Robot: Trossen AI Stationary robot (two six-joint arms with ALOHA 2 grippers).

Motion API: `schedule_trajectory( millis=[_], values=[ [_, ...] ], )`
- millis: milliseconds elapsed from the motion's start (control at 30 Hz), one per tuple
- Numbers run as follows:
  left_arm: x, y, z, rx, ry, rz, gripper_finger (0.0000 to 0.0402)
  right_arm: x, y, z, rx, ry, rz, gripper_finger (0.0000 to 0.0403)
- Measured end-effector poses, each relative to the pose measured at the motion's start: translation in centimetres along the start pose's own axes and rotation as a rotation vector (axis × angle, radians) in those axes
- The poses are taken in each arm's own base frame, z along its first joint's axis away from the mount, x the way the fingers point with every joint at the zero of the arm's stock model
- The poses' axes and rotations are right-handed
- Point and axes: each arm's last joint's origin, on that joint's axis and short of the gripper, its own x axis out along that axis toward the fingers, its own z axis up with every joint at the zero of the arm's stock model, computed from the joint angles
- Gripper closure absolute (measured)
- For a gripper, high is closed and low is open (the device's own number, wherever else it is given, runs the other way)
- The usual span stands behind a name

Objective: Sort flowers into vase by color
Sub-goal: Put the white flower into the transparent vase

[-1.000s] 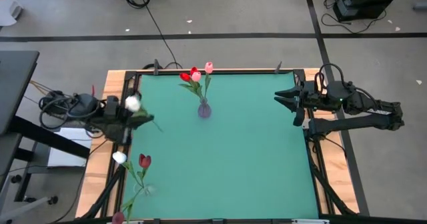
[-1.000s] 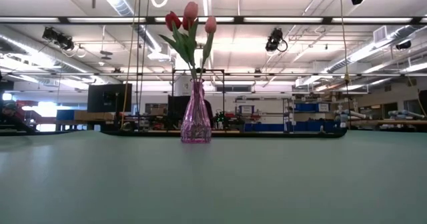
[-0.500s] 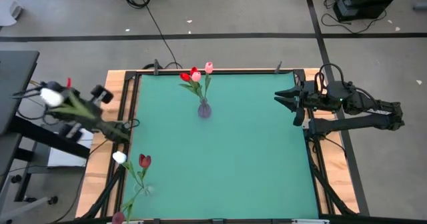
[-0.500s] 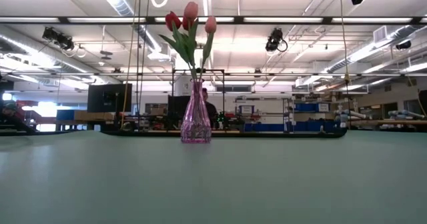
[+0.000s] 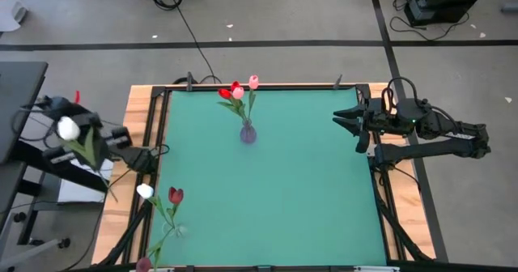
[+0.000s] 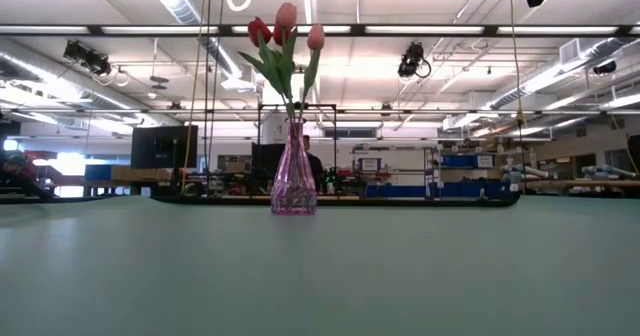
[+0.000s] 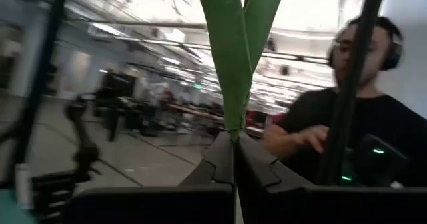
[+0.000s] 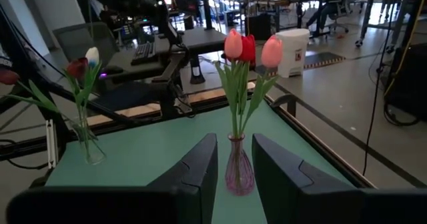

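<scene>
**White tulip held out past the table's left edge**

The left gripper is off the mat, out beyond the wooden left rim of the table. Its fingers are pressed together on a green stem, pinching the white tulip. The bud sits further out to the left of the gripper, and the stem runs slantwise down through the fingers. In the left wrist view, long green leaves rise straight from the pinch.

On the mat, the pink glass vase stands near the far edge with red and pink tulips in it. A clear vase at the near left corner holds a white and a dark red tulip.

The right gripper waits at the right edge, fingers spread, empty.

A person is visible beyond the table.
</scene>
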Motion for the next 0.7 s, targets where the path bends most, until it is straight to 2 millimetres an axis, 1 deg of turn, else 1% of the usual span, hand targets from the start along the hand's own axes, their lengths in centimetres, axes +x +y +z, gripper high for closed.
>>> schedule_trajectory(
  millis=[100,233,367,533,700],
  values=[
    [1.0,1.4,-1.5,-0.027,-0.012,-0.033,0.0400,0.0,0.0,0.0,0.000,0.000,0.000,0.0299],
    [2.5,3.6,-3.7,0.041,-0.012,-0.012,0.0400,0.0,0.0,0.0,0.000,0.000,0.000,0.0299],
    [4.2,5.6,-5.3,0.031,-0.004,-0.012,0.0400,0.0,0.0,0.0,0.000,0.000,0.000,0.0299],
    [6.0,6.6,-6.5,0.068,0.024,-0.071,0.0400,0.0,0.0,0.0,0.000,-0.001,0.000,0.0299],
    [7.0,6.7,-7.4,0.172,0.060,-0.086,0.0400,0.0,0.0,0.0,0.001,-0.001,0.000,0.0299]
  ],
)
